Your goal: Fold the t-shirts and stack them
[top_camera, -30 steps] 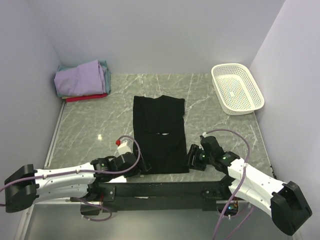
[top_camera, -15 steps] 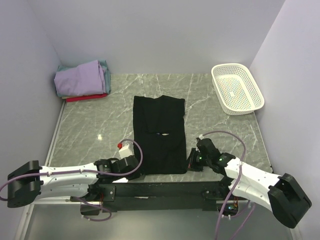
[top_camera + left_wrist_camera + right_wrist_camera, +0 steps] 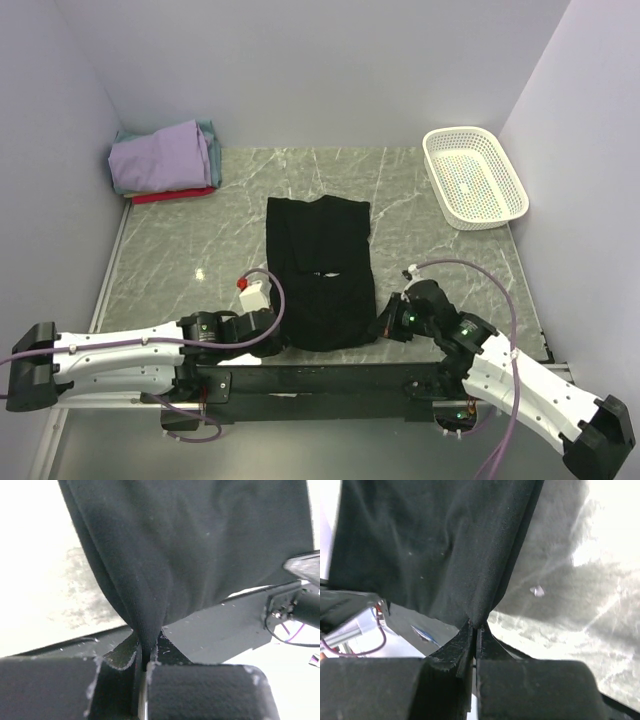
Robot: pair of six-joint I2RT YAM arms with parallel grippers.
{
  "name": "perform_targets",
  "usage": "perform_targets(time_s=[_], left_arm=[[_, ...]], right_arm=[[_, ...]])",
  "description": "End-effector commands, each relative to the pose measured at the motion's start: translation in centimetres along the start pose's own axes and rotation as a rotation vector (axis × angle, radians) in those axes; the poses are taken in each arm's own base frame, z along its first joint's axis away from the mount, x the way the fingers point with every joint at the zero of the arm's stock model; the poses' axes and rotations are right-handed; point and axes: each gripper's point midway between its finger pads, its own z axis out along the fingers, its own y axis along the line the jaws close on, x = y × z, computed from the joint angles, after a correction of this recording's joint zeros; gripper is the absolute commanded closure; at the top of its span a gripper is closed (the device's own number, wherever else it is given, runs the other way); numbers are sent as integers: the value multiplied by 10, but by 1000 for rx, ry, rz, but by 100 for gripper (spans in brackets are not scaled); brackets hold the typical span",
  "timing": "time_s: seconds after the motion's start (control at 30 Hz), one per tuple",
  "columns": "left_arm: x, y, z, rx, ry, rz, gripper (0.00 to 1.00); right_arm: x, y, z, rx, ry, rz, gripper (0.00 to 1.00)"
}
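The black t-shirt (image 3: 320, 265) lies flat in the middle of the table (image 3: 170, 260). Its long side runs straight away from the arms, from the near edge toward the back wall.

The left gripper (image 3: 285, 340) is closed tight on the near left corner of the shirt. The right gripper (image 3: 383, 328) is closed tight on the near right corner. In both wrist views the black cloth is pinched thin between the pads and bunches up into a little peak. So each arm has its own corner, and the rest of the shirt stretches out in front of them. To fold it, both corners likely need to go forward together, toward the far end.

The pile of folded t-shirts (image 3: 165, 160) sits in the far left corner, closer to the left arm. The white basket (image 3: 430, 140) sits far right.

No words or labels can be read. The shirt looks plain black from here; maybe its picture faces down.
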Motion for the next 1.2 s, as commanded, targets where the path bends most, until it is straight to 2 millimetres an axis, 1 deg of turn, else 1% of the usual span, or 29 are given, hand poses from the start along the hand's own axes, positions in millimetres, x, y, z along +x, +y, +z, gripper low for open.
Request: perform_targets(time_s=[0.0, 0.1, 0.2, 0.23, 0.27, 0.3, 0.33, 0.4, 0.43, 0.47, 0.5, 0.53, 0.57, 0.67, 0.7, 0.73, 0.77, 0.8, 0.83, 0.87, 0.9, 0.93, 0.97, 1.0, 1.03, 1.07, 1.1, 1.13, 1.17], left_arm=[[-9, -13, -16, 6, -28, 22, 99], [-12, -19, -22, 8, -43, 25, 99], [-25, -29, -32, 8, -81, 35, 99], [-33, -40, -39, 24, -100, 35, 99], [-39, -42, -42, 18, -126, 39, 99], [-42, -42, -44, 4, -134, 46, 99], [-49, -51, -48, 9, -152, 53, 99], [-60, -55, -50, -11, -189, 66, 99], [-66, -61, -51, -19, -201, 88, 99], [-71, -64, -50, -28, -212, 94, 99], [-82, -66, -49, -37, -239, 89, 99], [-90, -74, -49, -20, -260, 108, 99], [-95, -74, -44, -38, -271, 115, 99], [-127, -74, -34, -61, -324, 121, 99], [-147, -67, -31, -84, -358, 92, 99], [-155, -65, -29, -93, -367, 122, 99], [-169, -71, -27, -70, -396, 109, 99], [-189, -65, -27, -85, -428, 86, 99], [-200, -66, -23, -89, -441, 111, 99], [-208, -68, -19, -81, -444, 113, 99], [-228, -67, -17, -87, -478, 91, 99], [-239, -69, -7, -103, -476, 117, 99], [-245, -71, 0, -97, -463, 121, 99], [-261, -71, 4, -94, -484, 106, 99], [-267, -72, 19, -106, -465, 127, 99], [-270, -74, 26, -90, -447, 131, 99], [-283, -80, 30, -71, -464, 124, 99], [-285, -75, 47, -89, -439, 140, 99], [-289, -75, 53, -89, -433, 143, 99]], right_arm=[[-1, 8, -12, -12, -7, -9, 100], [-10, 17, -22, -11, -44, -30, 100], [-32, 34, -36, -3, -111, -71, 100], [-38, 36, -39, 9, -129, -91, 100], [-44, 39, -41, 17, -147, -105, 100], [-54, 50, -43, 15, -163, -123, 100], [-60, 54, -45, 22, -175, -154, 100], [-74, 59, -40, 59, -196, -181, 100], [-85, 71, -45, 49, -222, -215, 100], [-90, 77, -43, 47, -226, -233, 100], [-103, 82, -40, 76, -251, -243, 100], [-109, 84, -38, 87, -256, -281, 100], [-117, 89, -37, 94, -272, -298, 100], [-145, 96, -29, 151, -298, -347, 100], [-157, 101, -23, 159, -307, -352, 100], [-168, 99, -21, 173, -315, -360, 100], [-177, 104, -18, 159, -328, -363, 100], [-186, 104, -9, 170, -320, -365, 100], [-198, 100, -8, 186, -326, -363, 100], [-206, 97, 3, 193, -313, -364, 100], [-216, 102, 5, 187, -320, -365, 100], [-227, 96, 7, 204, -322, -362, 100], [-231, 92, 20, 207, -289, -361, 100], [-241, 97, 23, 198, -297, -364, 100], [-247, 94, 27, 206, -287, -370, 100], [-253, 84, 39, 225, -268, -357, 100], [-262, 89, 41, 213, -268, -362, 100], [-267, 89, 46, 209, -259, -358, 100], [-272, 81, 57, 222, -243, -347, 100]])
